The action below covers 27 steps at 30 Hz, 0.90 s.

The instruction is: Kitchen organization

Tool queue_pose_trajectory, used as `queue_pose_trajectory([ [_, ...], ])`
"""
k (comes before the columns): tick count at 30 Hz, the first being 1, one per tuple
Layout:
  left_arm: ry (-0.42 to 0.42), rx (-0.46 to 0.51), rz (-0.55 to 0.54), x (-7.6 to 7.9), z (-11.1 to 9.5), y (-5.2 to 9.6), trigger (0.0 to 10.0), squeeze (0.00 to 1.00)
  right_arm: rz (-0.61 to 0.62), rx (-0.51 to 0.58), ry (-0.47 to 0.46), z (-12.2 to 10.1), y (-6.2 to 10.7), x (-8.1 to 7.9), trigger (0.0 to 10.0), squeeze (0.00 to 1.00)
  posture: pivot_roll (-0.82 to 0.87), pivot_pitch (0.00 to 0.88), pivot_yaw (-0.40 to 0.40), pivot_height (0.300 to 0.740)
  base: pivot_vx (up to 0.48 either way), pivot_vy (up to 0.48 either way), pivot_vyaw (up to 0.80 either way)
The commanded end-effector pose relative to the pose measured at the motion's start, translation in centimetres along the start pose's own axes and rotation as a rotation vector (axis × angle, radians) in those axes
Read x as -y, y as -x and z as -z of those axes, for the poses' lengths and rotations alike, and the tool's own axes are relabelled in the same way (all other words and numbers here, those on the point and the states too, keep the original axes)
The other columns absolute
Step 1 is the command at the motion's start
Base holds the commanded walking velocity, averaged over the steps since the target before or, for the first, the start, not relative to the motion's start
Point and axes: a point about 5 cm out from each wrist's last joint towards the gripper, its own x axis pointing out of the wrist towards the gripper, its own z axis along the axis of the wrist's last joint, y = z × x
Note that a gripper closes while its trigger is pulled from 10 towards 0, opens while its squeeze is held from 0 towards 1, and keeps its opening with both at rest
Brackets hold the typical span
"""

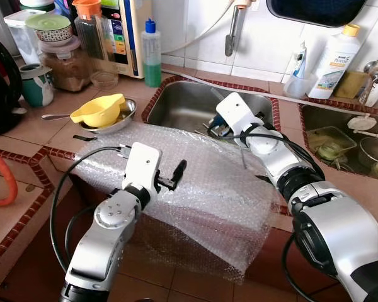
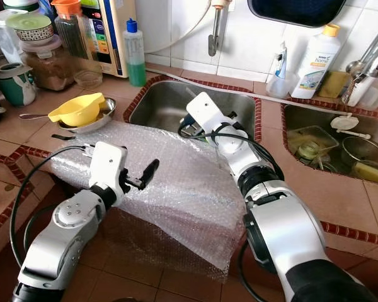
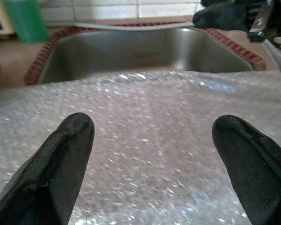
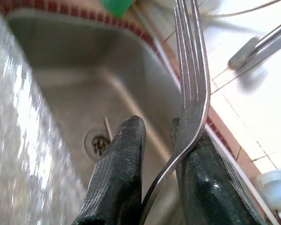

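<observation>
Since the right gripper (image 4: 157, 154) clamps one fork (image 4: 192, 79) off-centre over the sink (image 1: 183, 104) by its front rim, the fork could pivot and drop into the basin. Left gripper (image 3: 152, 154), fingers spread and empty, hovers over one bubble wrap sheet (image 1: 195, 189) draping the counter's front edge; it could snag.

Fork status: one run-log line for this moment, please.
fork: held by right end effector over sink | left end effector: open above bubble wrap
</observation>
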Motion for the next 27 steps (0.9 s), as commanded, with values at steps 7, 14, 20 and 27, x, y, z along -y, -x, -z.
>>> queue_pose_trajectory([
  [7,-0.004,-0.011,0.003,-0.1,-0.4,0.2,10.0,0.65,-0.049,-0.050,0.036,1.5,0.4,-0.5,10.0,1.00,0.27,0.007,-0.039,0.740,0.000,0.000,0.00],
  [14,-0.008,-0.020,0.001,0.0,-0.5,0.1,10.0,0.44,-0.167,-0.092,0.083,2.7,0.6,-2.4,10.0,1.00,0.27,0.006,-0.048,0.740,0.000,0.000,0.00],
  [20,-0.012,-0.019,-0.015,-0.5,-0.6,0.0,10.0,0.40,-0.177,-0.075,0.062,2.3,0.5,-2.5,10.0,1.00,0.26,0.003,-0.050,0.740,0.000,0.000,0.00],
  [27,-0.015,-0.010,-0.031,-0.7,-0.7,-0.4,10.0,0.33,-0.102,0.009,-0.037,1.1,0.4,-1.4,10.0,1.00,0.25,0.000,-0.056,0.740,0.000,0.000,0.00],
])
